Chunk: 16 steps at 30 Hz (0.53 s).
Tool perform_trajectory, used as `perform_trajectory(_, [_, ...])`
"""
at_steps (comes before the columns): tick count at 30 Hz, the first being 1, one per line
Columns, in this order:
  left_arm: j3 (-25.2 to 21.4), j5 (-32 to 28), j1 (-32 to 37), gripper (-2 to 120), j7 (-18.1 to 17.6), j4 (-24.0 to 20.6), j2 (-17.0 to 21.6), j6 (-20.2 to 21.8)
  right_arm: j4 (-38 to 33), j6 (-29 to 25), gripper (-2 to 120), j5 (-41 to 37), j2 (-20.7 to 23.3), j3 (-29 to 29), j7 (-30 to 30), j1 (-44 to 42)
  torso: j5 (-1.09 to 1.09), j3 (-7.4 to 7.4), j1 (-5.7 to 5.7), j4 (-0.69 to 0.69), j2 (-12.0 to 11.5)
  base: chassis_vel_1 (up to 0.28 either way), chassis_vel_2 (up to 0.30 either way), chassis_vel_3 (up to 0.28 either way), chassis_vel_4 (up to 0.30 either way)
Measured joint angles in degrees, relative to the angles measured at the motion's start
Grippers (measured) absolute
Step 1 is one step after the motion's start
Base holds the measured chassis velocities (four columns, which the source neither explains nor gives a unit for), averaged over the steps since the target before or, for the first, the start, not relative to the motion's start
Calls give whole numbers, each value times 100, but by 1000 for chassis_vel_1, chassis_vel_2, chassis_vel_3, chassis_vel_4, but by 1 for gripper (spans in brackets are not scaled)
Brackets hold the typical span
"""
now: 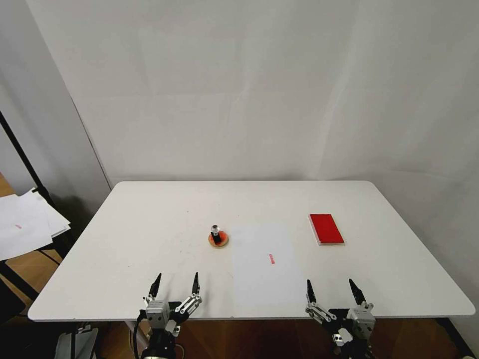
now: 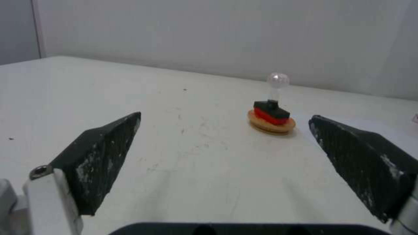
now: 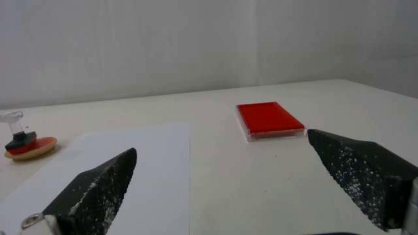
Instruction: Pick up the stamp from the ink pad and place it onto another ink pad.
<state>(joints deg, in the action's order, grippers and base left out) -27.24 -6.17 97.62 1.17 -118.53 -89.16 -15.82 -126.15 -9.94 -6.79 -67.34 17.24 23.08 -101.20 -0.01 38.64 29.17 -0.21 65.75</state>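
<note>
On the white table [image 1: 149, 209] in front of me, the stamp [image 1: 216, 233] stands upright on the small round ink pad [image 1: 218, 240] near the middle, black base down and clear knob up. The flat red rectangular ink pad [image 1: 326, 228] lies well apart to my right, past a white sheet of paper [image 1: 267, 264] bearing a small red mark [image 1: 271, 259]. My left gripper [image 1: 175, 287] and my right gripper [image 1: 333, 293] both hover at the near table edge with fingers spread wide, holding nothing, the left one pointing toward the stamp and the right one toward the red rectangular pad.
</note>
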Motion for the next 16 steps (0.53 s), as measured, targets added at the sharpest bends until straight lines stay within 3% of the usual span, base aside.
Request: perform_trajectory(16, [0,0,0,102,0,0,0,0,0,0,100,1,0,0,1,0,0,0,0,0,0,0,0,0,0])
